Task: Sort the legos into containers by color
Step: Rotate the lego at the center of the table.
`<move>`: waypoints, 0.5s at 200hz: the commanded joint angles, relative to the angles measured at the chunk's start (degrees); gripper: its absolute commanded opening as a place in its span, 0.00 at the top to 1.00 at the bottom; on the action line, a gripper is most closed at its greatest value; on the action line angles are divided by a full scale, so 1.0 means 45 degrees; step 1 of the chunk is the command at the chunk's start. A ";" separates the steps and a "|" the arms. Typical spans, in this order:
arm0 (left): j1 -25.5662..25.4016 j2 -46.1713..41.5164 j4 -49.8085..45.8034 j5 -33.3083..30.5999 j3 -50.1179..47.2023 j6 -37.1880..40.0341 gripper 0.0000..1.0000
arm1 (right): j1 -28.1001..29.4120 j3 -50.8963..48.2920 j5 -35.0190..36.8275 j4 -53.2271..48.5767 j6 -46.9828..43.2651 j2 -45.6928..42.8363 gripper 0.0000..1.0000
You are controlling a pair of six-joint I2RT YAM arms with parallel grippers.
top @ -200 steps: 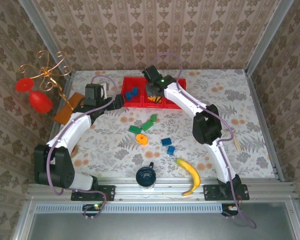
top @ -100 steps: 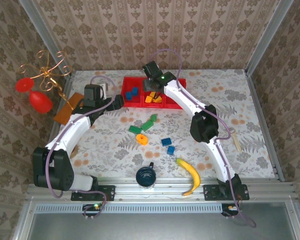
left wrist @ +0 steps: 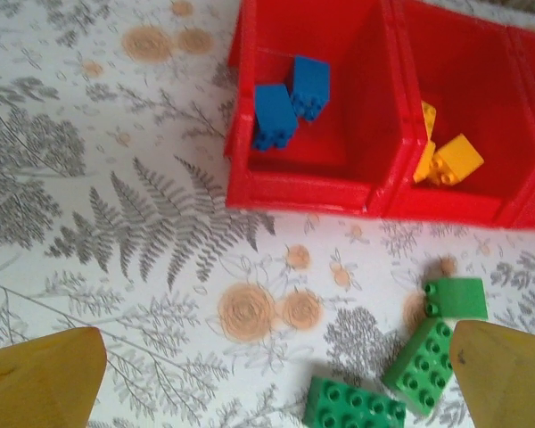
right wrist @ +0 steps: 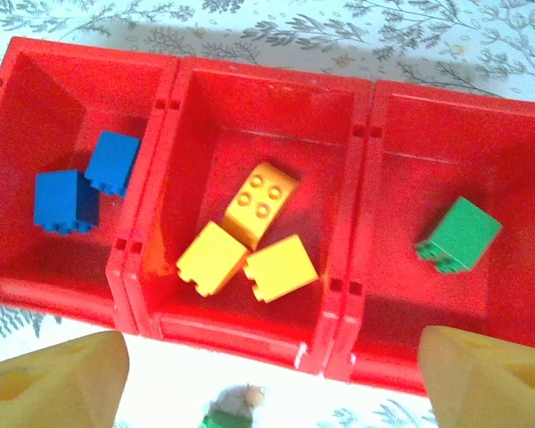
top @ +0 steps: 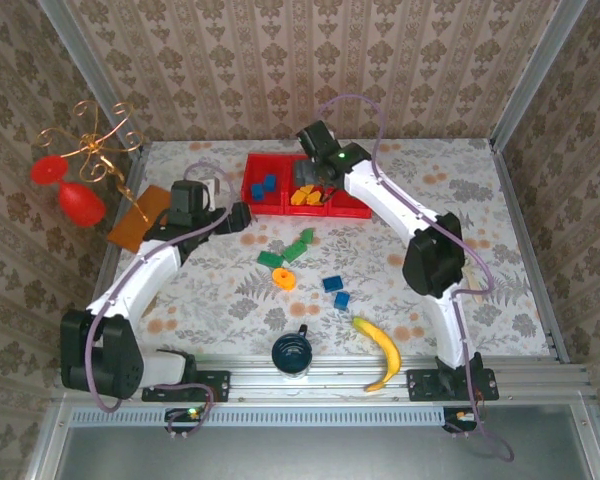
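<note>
Counter point(top: 500, 230) bare toward 3 o'clock; red tray point(right wrist: 250, 71) at 12, near far edge; R hand point(right wrist: 267, 383) spread, empty, over tray's near rim; L hand point(left wrist: 272, 379) spread, empty, beyond and left of loose green legos point(left wrist: 419, 357) mid-counter; in tray: 2 blue legos point(right wrist: 76, 187) at 9, 3 yellow legos point(right wrist: 250, 236) centre, 1 green lego point(right wrist: 457, 236) at 3.
</note>
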 commanded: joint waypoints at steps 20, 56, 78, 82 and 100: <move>-0.1222 -0.0404 -0.0844 0.0008 -0.0580 -0.0322 0.00 | 0.0079 -0.2225 0.0427 0.0164 0.1091 -0.1853 0.01; -0.2329 -0.0328 -0.1265 -0.0350 -0.0810 -0.0443 0.00 | 0.0084 -0.4285 0.0646 0.0403 0.1806 -0.3257 0.00; -0.3145 -0.0182 -0.1554 -0.0445 -0.0874 -0.0464 0.00 | 0.0084 -0.5123 0.0859 0.0309 0.2089 -0.3850 0.00; -0.3248 -0.0156 -0.1607 -0.0481 -0.0882 -0.0449 0.00 | 0.0084 -0.5225 0.0902 0.0279 0.2129 -0.3931 0.00; -0.3706 -0.0057 -0.1818 -0.0677 -0.0928 -0.0464 0.00 | 0.0084 -0.5726 0.1057 0.0171 0.2342 -0.4303 0.00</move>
